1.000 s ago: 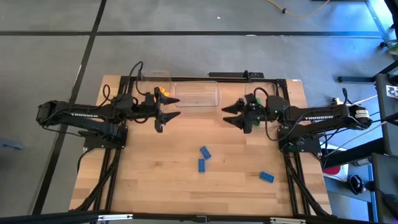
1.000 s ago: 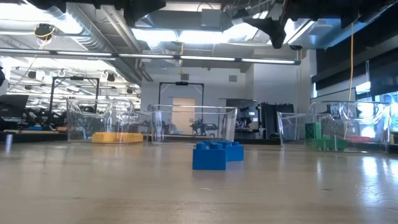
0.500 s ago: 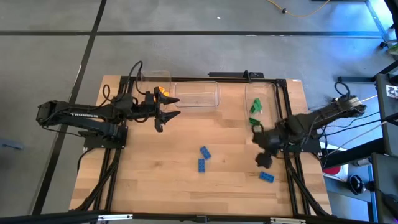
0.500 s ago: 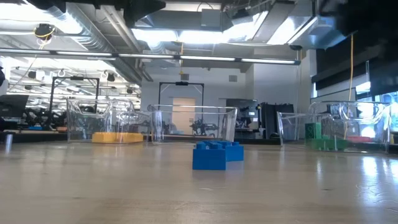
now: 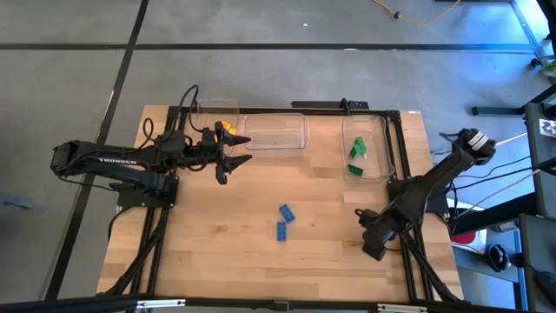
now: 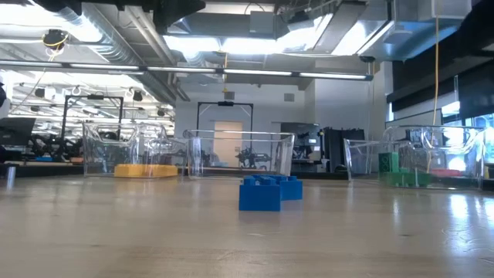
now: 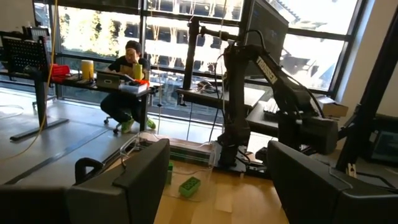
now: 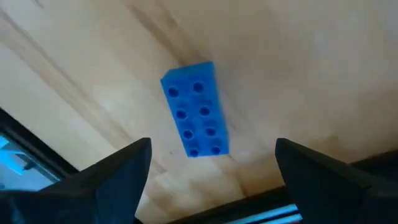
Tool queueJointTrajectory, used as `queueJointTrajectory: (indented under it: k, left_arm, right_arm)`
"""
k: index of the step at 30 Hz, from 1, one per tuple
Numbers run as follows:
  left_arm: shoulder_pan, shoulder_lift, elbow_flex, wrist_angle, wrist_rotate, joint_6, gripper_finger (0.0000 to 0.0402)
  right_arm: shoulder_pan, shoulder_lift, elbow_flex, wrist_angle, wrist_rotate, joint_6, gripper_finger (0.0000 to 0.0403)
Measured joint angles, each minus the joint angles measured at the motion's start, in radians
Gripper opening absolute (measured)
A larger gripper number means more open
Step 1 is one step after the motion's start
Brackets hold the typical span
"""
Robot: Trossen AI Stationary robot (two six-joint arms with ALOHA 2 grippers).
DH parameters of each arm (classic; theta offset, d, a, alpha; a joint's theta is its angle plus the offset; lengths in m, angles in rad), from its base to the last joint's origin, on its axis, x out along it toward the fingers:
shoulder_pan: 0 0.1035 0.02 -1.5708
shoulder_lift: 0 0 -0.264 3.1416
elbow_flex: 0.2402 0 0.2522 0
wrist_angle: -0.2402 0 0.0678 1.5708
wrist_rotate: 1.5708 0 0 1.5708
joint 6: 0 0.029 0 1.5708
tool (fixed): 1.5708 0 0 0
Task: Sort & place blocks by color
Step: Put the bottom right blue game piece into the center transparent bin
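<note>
Right gripper (image 5: 372,242) at table's 4 o'clock, fingers apart over a blue block (image 8: 196,109). Left gripper (image 5: 233,155) waits at 10 o'clock, fingers apart; arm reads "TROSSEN" (image 5: 115,160).

From above, the right gripper (image 5: 372,244) covered the third blue block (image 8: 196,109); yellow blocks (image 5: 228,130) sat half hidden behind the left gripper (image 5: 228,160).

1. Counter (image 5: 217,252): pale wood grain.
2. Two blue blocks (image 5: 283,221) at counter centre; a third blue block (image 8: 196,110), studded.
3. Green blocks (image 5: 356,159) in a clear bin (image 5: 378,170).
4. Both arms: dark.
</note>
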Motion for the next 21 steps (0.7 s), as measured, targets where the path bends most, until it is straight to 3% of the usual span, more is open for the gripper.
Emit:
queueJointTrajectory:
  k: [6, 15, 21]
  left_arm:
    - [0.001, 0.0, 0.0, -0.001, -0.001, 0.0, 0.026]
    - [0.001, 0.0, 0.0, 0.017, -0.023, -0.001, 0.026]
    - [0.001, -0.001, 0.0, 0.022, -0.068, 0.0, 0.026]
  right_arm:
    - [0.025, 0.125, 0.0, 0.11, -0.023, -0.003, 0.0343]
    - [0.054, 0.251, 0.0, 0.105, -0.048, -0.006, 0.0342]
    - [0.053, 0.274, 0.004, 0.096, -0.061, -0.01, 0.0302]
